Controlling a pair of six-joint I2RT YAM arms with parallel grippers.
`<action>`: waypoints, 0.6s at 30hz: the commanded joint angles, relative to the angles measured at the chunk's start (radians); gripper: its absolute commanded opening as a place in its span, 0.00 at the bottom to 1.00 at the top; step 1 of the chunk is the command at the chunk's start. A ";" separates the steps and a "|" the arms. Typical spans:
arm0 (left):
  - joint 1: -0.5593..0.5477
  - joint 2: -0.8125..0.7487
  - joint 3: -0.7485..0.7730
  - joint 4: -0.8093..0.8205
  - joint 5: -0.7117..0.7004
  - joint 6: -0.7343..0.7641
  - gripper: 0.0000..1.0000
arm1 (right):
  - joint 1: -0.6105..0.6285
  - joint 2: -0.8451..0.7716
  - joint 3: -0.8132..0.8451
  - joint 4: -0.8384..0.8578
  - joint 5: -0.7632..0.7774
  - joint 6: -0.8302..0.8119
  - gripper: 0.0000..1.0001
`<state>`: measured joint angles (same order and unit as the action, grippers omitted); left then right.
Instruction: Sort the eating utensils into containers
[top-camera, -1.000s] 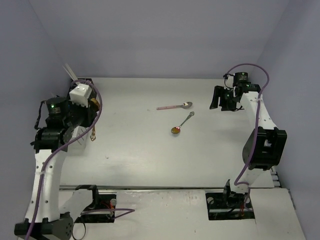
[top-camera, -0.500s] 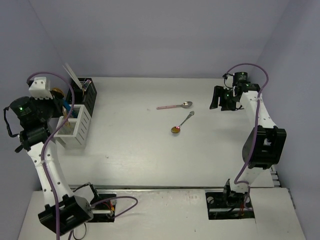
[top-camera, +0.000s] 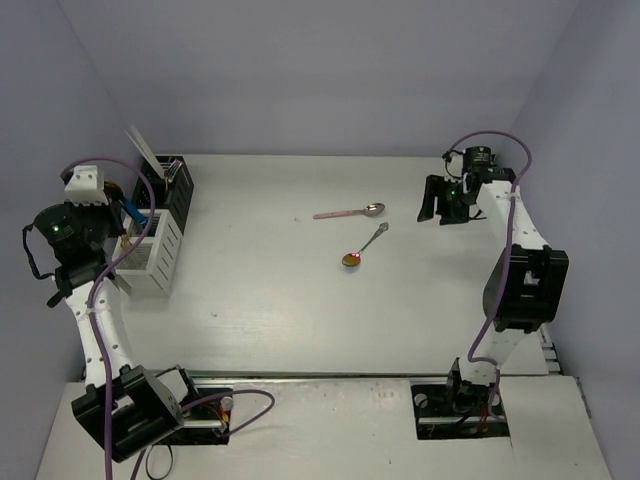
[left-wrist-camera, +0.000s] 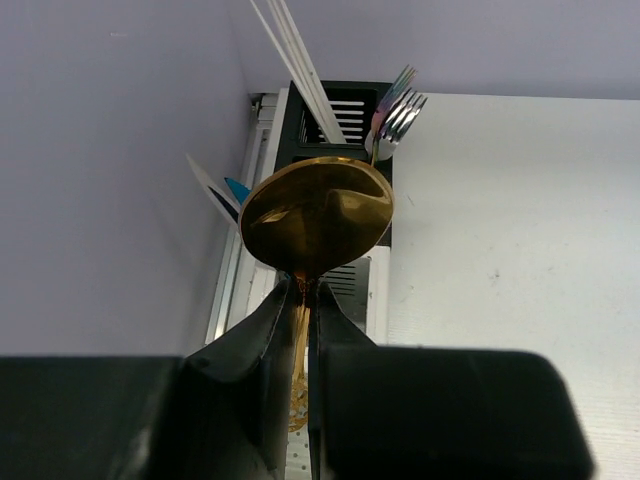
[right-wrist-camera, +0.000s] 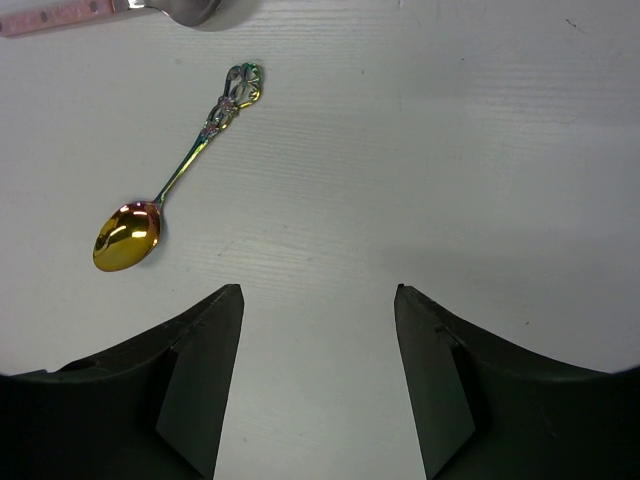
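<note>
My left gripper is shut on the neck of a gold spoon, whose bowl points forward over the containers. Ahead stands the black caddy with forks and thin pale sticks; the white caddy lies just beneath, with blue-handled pieces. From the top view the left gripper hangs at the white caddy's left side. On the table lie a pink-handled spoon and a gold-bowled spoon. My right gripper is open above bare table, the gold-bowled spoon to its left.
The left wall runs close beside the caddies and the left arm. The black caddy stands behind the white one at the table's far left. The right gripper hovers at the far right, near the back wall.
The left arm swung away from above the caddies to their left side, carrying the gold spoon, then settled slightly lower beside the white caddy. The right arm barely moved.
</note>
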<state>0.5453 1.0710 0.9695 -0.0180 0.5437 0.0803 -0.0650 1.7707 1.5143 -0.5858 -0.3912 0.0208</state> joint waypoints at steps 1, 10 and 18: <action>0.004 0.010 -0.001 0.152 -0.037 0.033 0.00 | 0.005 0.016 0.058 -0.001 -0.019 -0.013 0.59; 0.004 0.042 -0.056 0.164 -0.103 0.068 0.00 | 0.046 0.065 0.134 -0.062 0.031 -0.045 0.64; 0.010 0.075 -0.122 0.226 -0.026 0.028 0.00 | 0.050 0.044 0.107 -0.067 0.071 -0.045 0.76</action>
<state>0.5456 1.1536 0.8438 0.0778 0.4616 0.1235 -0.0130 1.8462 1.6070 -0.6367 -0.3569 -0.0108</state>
